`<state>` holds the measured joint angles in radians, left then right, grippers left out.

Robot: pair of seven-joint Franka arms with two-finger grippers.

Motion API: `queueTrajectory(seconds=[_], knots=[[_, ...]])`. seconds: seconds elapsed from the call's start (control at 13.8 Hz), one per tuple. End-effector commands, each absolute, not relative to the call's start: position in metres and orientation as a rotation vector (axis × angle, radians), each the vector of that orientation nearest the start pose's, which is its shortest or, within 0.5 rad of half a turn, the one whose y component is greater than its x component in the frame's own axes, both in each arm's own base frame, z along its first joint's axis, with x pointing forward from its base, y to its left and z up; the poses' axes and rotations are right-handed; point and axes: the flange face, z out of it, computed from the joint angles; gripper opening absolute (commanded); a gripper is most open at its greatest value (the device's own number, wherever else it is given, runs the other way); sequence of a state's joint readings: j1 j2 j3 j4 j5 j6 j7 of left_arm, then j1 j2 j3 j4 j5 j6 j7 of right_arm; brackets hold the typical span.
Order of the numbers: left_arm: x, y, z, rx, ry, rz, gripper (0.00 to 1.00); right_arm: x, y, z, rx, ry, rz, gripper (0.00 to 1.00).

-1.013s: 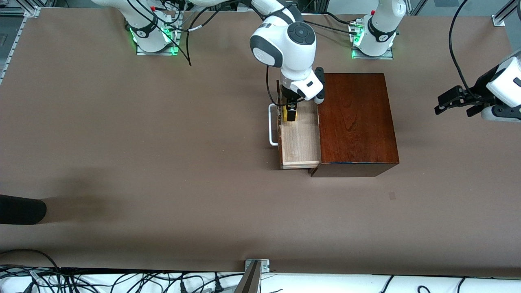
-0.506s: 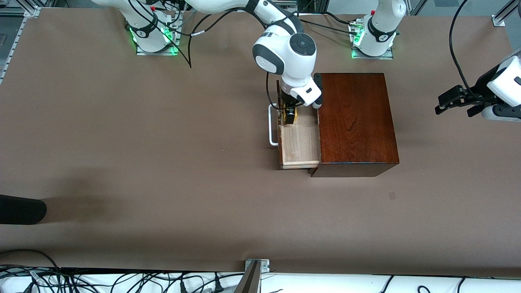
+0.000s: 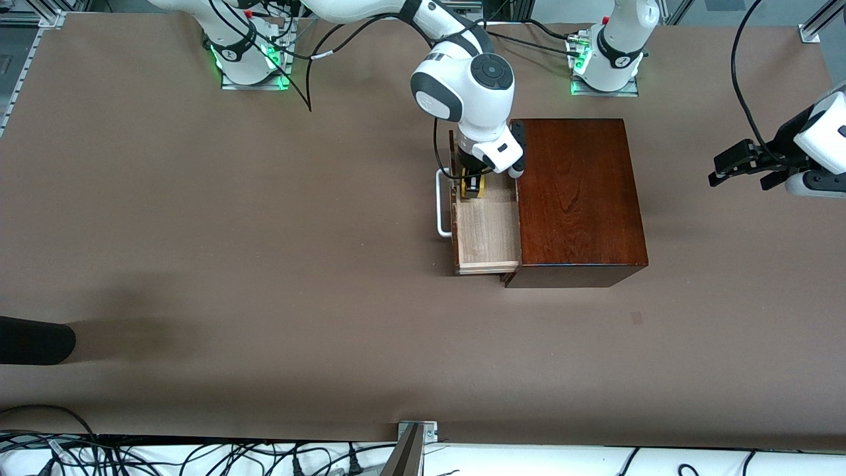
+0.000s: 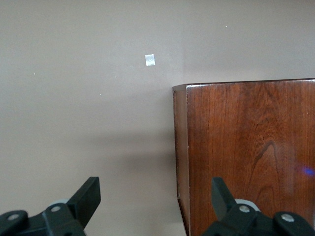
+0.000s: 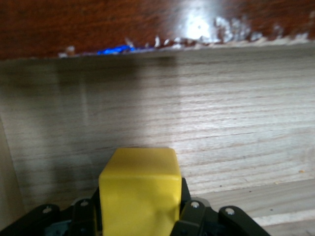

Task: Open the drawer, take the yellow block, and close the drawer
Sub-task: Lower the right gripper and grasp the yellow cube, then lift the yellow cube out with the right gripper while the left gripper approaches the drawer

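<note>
Since the earlier frame, the right pincer [image 3: 472, 188] has lowered slightly within the open drawer [image 3: 486, 228] and closed on the yellow block [image 3: 477, 190]; the left arm has barely changed.

Right pincer: clenched on the yellow block, one finger on each of two facing sides, inside the drawer's pale tray close to its dark front panel. In the right wrist view the block [image 5: 140, 189] sits square between the fingers [image 5: 194, 216], top face level; whether it touches the tray floor cannot be told.

Drawer: pulled out of the mahogany box [image 3: 578, 198] toward the right arm's end of the tabletop [image 3: 264, 264]. Its long axis runs from the robots' side to the front camera's side. Its white handle [image 3: 441, 201] faces the right arm's end.

Left pincer [image 3: 740, 168]: waiting, released, jaws spread wide, over bare tabletop well apart from the box, toward the left arm's end. The left wrist view shows the box [image 4: 246, 152] and a small pale mark [image 4: 150, 60] on the tabletop.
</note>
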<state>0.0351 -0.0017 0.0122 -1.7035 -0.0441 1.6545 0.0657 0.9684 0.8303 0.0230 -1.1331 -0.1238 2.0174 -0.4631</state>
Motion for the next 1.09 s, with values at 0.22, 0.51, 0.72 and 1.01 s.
queueTrajectory(seconds=[0.22,0.51,0.72,1.01], knots=[[0.558,0.027,0.574,-3.170,0.059,0.075,1.00,0.442,0.627,0.389,-2.466,-2.089,-0.116,0.00],[0.558,0.028,0.574,-3.170,0.055,0.077,1.00,0.476,0.573,0.488,-2.633,-1.858,-0.193,0.00],[0.558,0.028,0.574,-3.170,0.057,0.077,1.00,0.540,0.494,0.530,-2.762,-1.672,-0.237,0.00],[0.556,0.013,0.566,-3.167,0.097,0.162,1.00,0.602,0.392,0.558,-2.910,-1.439,-0.236,0.00]])
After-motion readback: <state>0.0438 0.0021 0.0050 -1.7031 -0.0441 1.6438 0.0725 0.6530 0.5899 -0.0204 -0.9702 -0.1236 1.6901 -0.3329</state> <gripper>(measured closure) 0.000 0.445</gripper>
